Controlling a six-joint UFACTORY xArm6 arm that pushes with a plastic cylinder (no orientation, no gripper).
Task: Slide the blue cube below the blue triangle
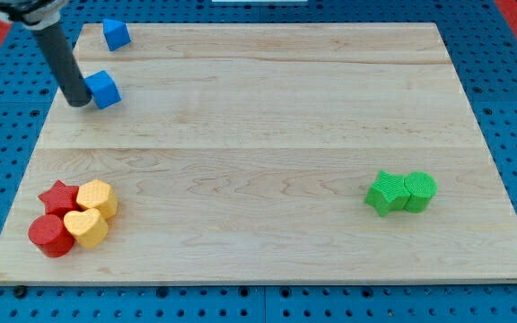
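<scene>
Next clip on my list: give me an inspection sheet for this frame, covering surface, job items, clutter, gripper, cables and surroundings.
Surface: pale wooden board, planks running across the view, lying flat.
Job's things: blue cube near the view's upper left; blue triangle above it by the top edge, apart from it.
Clutter: red star, yellow hexagonal block, yellow heart-shaped block and red cylinder bunched at the lower left; green star beside green cylinder at the right.
Grippers: none fitted; my tip sits against the cube's left side.
Cables: nothing seen.
Surroundings: blue perforated base around the board; red patches at the upper corners.
</scene>
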